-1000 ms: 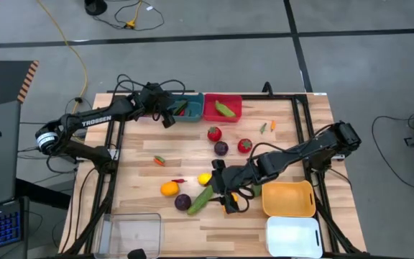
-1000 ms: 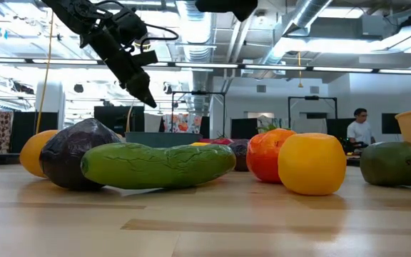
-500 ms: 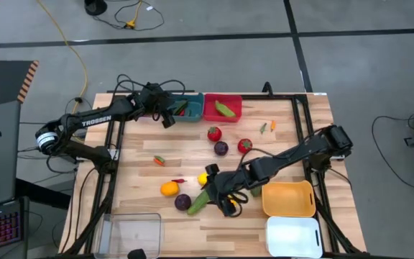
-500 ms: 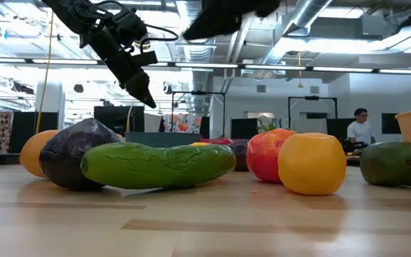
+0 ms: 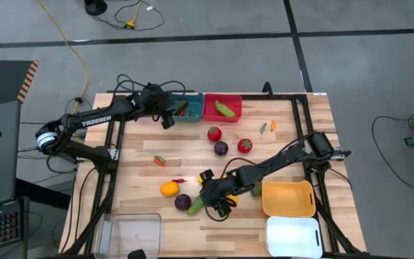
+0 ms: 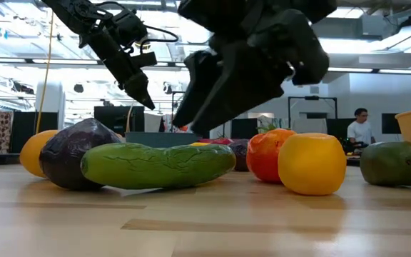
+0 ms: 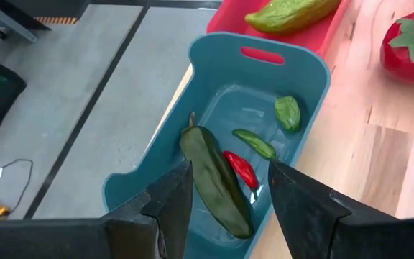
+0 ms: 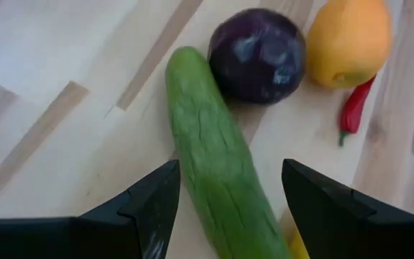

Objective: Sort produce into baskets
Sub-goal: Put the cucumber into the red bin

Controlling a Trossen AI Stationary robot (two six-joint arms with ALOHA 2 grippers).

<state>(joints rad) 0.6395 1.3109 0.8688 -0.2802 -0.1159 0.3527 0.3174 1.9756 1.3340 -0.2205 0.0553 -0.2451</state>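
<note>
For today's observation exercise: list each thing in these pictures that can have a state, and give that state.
Right gripper: open, over the cucumber.
Left gripper: open, above the teal basket.
Teal basket: holds green and red pieces.
Red basket: holds one green piece.
Orange-yellow basket: empty.
Cucumber: lying flat on the table.

You're looking at two black jointed arms trailing loose black cables; the left arm point(image 5: 95, 121) carries white "TROSSEN" lettering, and the fingers point(image 8: 131, 208) are matte black wedges.
</note>
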